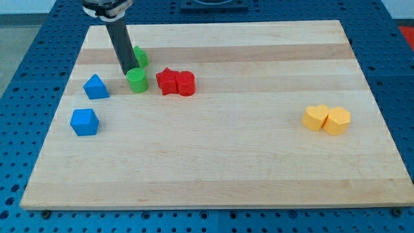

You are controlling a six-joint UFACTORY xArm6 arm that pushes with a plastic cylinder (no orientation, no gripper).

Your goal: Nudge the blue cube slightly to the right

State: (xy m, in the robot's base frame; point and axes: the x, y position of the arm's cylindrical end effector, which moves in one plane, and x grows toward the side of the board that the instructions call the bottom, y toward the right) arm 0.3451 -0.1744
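A pale wooden board (213, 162), made of glued lengthwise strips with a visible grain, lies on a blue perforated bench (26, 97) whose grid of holes shows on all sides. At the view's top a slice of pale floor is just visible past the bench.

The end effector is a plain dark rod with no jaws, so nothing about it opens, closes or clamps. My tip (129, 72) meets the board just at the upper left edge of a green cylinder (137, 81); whether it touches it I cannot tell. The rod's top is cut off by the view's upper edge, where a light-coloured mount shows.

Behind the rod, toward the view's top, a second green block (140, 56) is half hidden, its shape unclear. To the right of my tip, a red star-shaped block (167, 81) touches a red cylinder (185, 83).

To the left of my tip sits a blue block (96, 87) with a peaked top. The blue cube (85, 122) lies below and left of my tip, well apart from it, near the board's left edge.

Far to the right, a yellow heart-shaped block (315, 118) touches a yellow hexagonal block (337, 121). All blocks look smooth and matte.
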